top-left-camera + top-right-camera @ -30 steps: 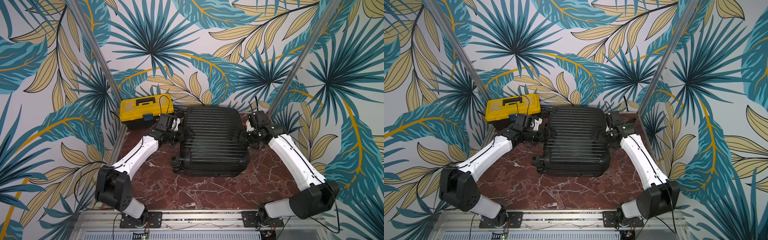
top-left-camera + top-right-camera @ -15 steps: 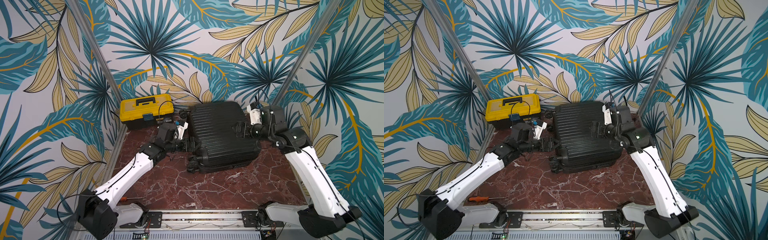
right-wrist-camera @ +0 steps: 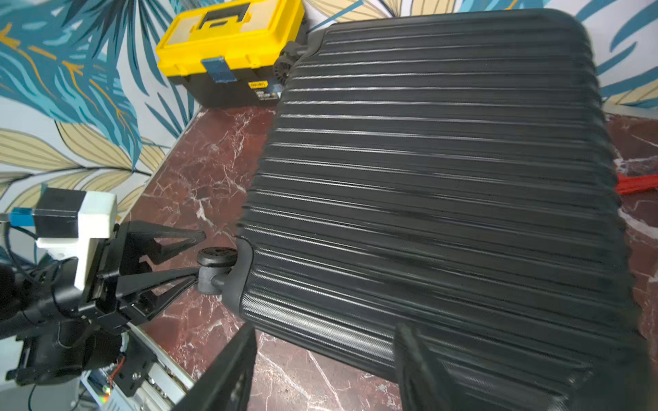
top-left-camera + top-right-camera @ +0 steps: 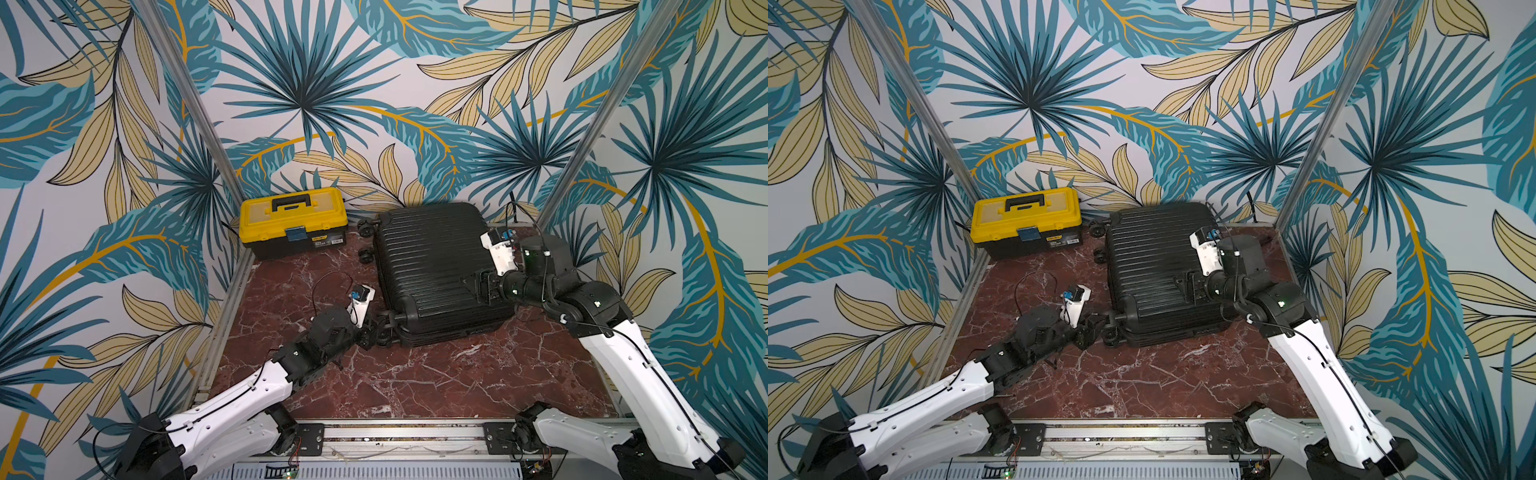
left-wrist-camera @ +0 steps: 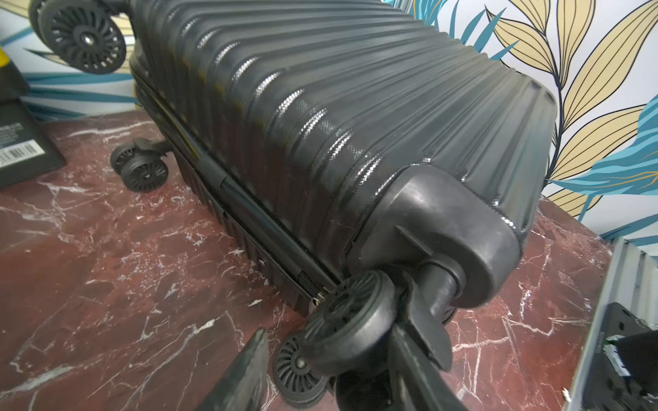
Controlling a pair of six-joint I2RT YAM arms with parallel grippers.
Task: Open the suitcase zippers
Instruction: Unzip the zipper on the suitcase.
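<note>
Here, the left gripper (image 3: 201, 253), fingers parted, straddles a caster wheel (image 5: 352, 327) at the 7 o'clock corner of the suitcase (image 4: 432, 266). The right gripper (image 4: 478, 286) hovers, fingers apart, over its 4 o'clock edge.

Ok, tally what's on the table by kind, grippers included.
suitcase: 1
toolbox: 1
grippers: 2, left gripper and right gripper
red item beside the suitcase, kind unclear: 1
Total: 5
</note>
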